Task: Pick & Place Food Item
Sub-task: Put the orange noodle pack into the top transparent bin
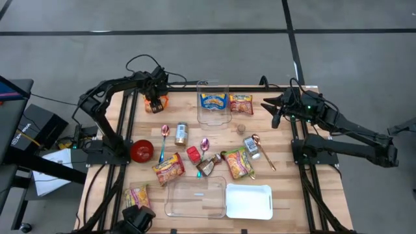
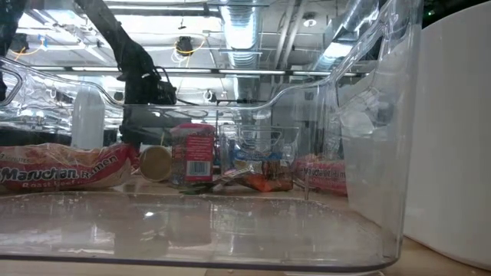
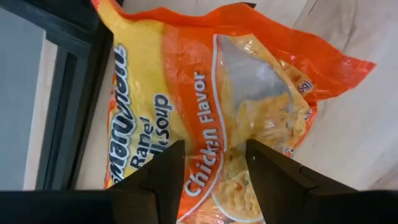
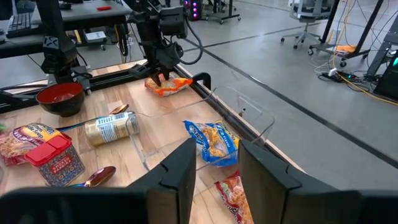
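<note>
The task looks barely begun. The left tool [image 1: 155, 104] hangs over the orange ramen packet [image 3: 205, 112] at the far left corner of the tabletop [image 1: 286, 188], fingers partly open on either side of it, nothing gripped. The packet lies flat, unlifted. The right tool [image 1: 275, 112] waits, fingers apart, holding nothing, at the right edge.

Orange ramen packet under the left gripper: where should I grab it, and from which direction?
The orange ramen packet lies flat on the table, so descend from straight above. The left gripper is open astride its middle; pinching the crinkly wrapper across the noodle block seems best.
</note>
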Controlling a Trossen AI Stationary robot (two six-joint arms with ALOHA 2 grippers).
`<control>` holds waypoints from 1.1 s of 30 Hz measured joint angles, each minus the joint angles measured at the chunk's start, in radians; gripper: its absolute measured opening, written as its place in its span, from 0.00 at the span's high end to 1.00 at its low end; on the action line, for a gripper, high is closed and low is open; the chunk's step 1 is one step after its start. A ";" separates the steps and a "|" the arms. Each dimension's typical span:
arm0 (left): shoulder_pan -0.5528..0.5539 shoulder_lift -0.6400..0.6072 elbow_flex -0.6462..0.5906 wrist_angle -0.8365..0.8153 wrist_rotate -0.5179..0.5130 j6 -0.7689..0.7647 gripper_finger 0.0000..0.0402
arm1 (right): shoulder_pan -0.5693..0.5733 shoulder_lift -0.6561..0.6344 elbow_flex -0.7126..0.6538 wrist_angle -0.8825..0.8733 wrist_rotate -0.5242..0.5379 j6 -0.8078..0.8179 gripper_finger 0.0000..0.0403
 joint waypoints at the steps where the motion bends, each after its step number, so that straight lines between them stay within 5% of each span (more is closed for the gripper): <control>1: 0.000 -0.001 0.000 -0.002 0.000 0.000 0.61 | 0.000 0.000 0.000 0.000 0.000 0.000 0.72; 15: 0.003 -0.092 -0.001 0.040 -0.010 -0.046 0.98 | 0.000 0.000 0.000 -0.001 0.000 0.000 0.72; 20: 0.001 -0.128 -0.001 0.057 0.004 -0.051 0.89 | 0.000 0.000 0.001 -0.015 0.000 0.000 0.72; 29: 0.001 -0.106 -0.020 0.017 0.048 -0.075 0.57 | 0.000 0.000 0.001 -0.021 0.000 -0.005 0.72; 33: 0.002 -0.098 -0.040 0.035 0.048 -0.075 0.54 | 0.000 0.000 0.001 -0.022 0.000 -0.005 0.72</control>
